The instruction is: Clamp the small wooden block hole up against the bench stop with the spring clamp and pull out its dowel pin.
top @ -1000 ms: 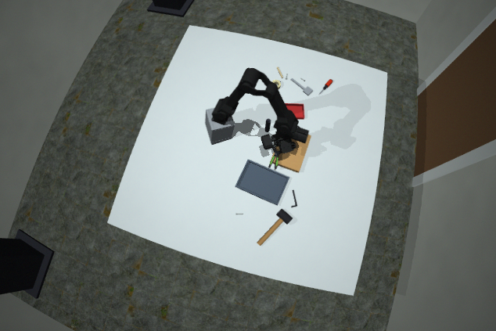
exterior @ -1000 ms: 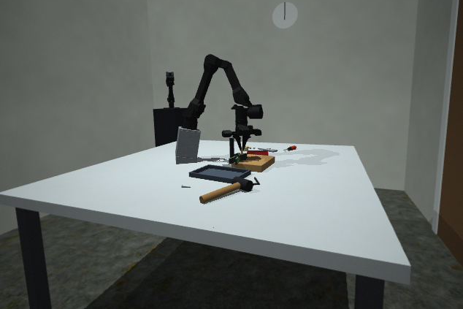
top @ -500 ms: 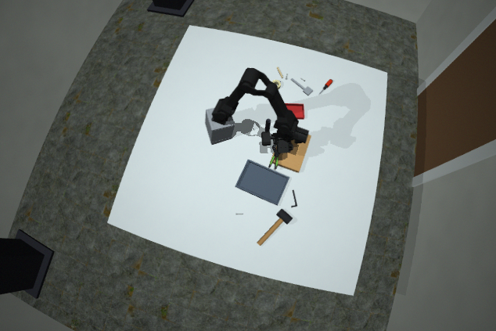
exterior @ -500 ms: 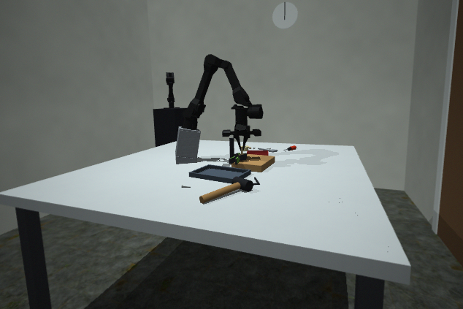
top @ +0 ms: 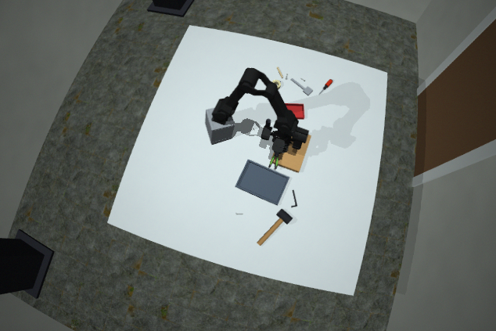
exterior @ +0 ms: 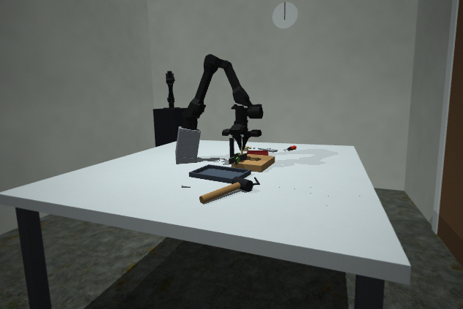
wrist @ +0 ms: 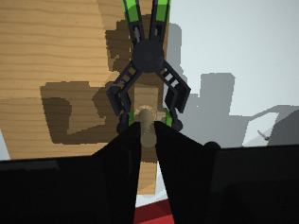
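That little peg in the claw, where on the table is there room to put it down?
The gripper holds the dowel pin. Roomiest looks the stretch left of the grey tray, and the near right side beyond the hammer. The tray looks bare too. It is crowded around the wooden board, spring clamp and red box.
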Tool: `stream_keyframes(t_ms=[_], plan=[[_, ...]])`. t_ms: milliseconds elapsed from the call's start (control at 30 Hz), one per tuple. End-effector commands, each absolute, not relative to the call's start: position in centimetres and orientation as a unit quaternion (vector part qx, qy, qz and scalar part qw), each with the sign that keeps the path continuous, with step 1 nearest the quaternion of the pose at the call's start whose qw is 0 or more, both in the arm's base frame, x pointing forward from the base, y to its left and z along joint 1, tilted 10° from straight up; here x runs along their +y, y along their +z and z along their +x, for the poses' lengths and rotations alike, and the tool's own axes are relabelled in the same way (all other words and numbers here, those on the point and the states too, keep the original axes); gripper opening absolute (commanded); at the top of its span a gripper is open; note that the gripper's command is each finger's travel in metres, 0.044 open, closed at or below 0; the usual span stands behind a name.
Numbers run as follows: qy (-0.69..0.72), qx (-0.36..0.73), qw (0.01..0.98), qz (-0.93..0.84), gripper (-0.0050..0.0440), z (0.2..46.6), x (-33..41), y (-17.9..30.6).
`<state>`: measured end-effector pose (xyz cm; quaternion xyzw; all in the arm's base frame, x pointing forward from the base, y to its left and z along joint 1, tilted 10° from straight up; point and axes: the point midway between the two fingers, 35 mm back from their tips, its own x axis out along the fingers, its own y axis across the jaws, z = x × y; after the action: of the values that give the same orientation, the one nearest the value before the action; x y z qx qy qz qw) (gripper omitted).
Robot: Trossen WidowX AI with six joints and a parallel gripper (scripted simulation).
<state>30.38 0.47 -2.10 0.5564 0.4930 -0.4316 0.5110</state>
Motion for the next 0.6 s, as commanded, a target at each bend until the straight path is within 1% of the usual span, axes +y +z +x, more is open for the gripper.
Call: stream_keyframes(t_ms=[0,200,267,567], plan=[[-0.461,0.465,0.476,0.587,0.0000,30.40,0.46,-1.96],[-0.504,0.418,0.416,0.631,0.0000,30.40,0.46,-1.94],[-0.504,0.418,0.416,0.631,0.0000,30.40,0.46,-1.94],[-0.555,0.346,0.328,0.681,0.0000,30.40,0.46,-1.91]])
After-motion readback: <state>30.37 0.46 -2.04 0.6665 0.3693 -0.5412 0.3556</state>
